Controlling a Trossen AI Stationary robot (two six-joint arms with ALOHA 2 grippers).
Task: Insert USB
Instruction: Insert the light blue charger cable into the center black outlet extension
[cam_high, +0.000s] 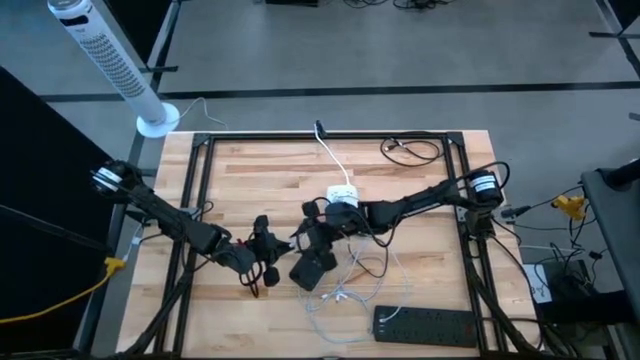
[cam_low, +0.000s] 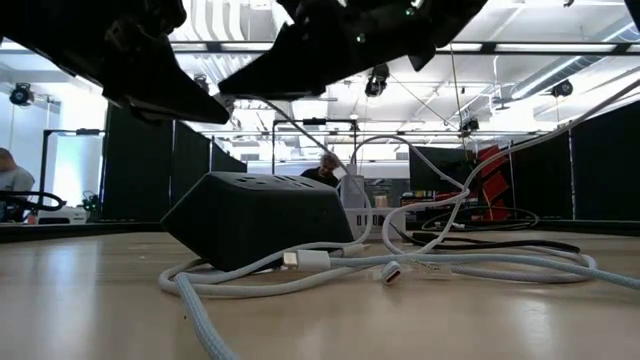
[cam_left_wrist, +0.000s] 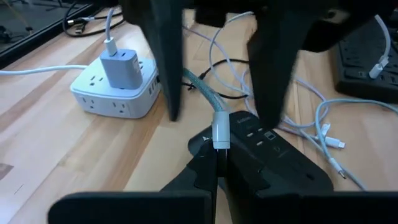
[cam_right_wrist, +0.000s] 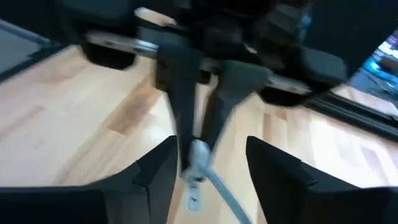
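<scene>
My left gripper (cam_left_wrist: 216, 163) is shut on a white USB plug (cam_left_wrist: 221, 129), whose grey-green cable (cam_left_wrist: 200, 87) runs away from it. The plug hangs just over a black charging hub (cam_left_wrist: 267, 155) that lies on the table in the middle (cam_high: 312, 270). My right gripper (cam_right_wrist: 208, 165) faces the left gripper (cam_high: 270, 247) from the table's right. It is open, and its fingers (cam_left_wrist: 168, 62) stand on either side of the cable without touching it. The plug (cam_right_wrist: 198, 154) shows between them. My left gripper pinches the USB plug's metal front end between its two fingertips. The plug sticks out beyond the fingers, in line with them. It is lifted clear of the table, close above the black hub. The cable leads off slack toward the right gripper.
A white power strip (cam_high: 342, 195) with a white charger (cam_left_wrist: 122, 65) plugged in sits at mid-table. A black power strip (cam_high: 425, 322) lies near the front right. Loose white cables (cam_high: 345, 295) with free plugs (cam_low: 300, 258) trail around the hub. A dark cable coil (cam_high: 410, 150) lies at the far right.
</scene>
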